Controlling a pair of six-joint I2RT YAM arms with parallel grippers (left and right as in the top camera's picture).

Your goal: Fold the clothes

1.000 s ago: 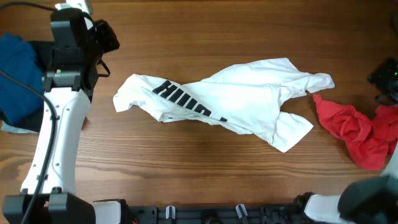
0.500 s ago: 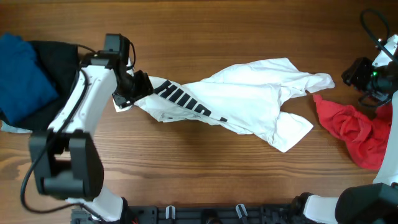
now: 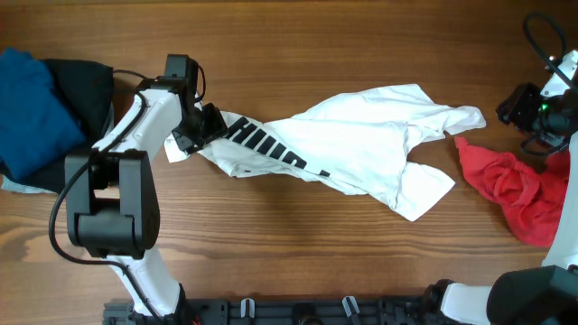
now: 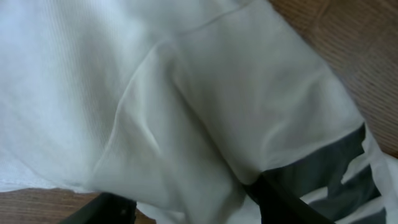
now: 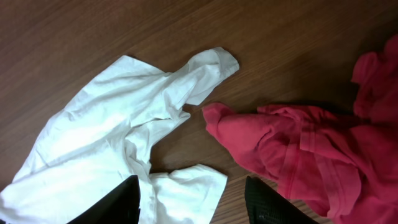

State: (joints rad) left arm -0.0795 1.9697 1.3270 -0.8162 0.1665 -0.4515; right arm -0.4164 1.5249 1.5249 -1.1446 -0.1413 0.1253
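Swung in over the table [image 3: 298,36] from its left edge, the left arm now meets the one white T-shirt [image 3: 361,144], stretched left-to-right mid-table. One red garment [image 3: 515,185] lies by the right edge. Nearer, the left gripper [image 3: 206,125] straddles the shirt's left end, fingers apart, seemingly not pinching. The right gripper [image 5: 191,183] hovers spread, empty.

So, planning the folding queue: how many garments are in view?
5: white T-shirt mid-table, red garment at right edge, blue, black and light grey garments piled at left edge. More may hide underneath.

white T-shirt [image 3: 361,135]: 1 | red garment [image 3: 510,185]: 1 | blue cloth [image 3: 27,108]: 1 | black cloth [image 3: 86,86]: 1 | light grey cloth: 1 | robot arms [image 3: 144,113] [image 3: 542,106]: 2
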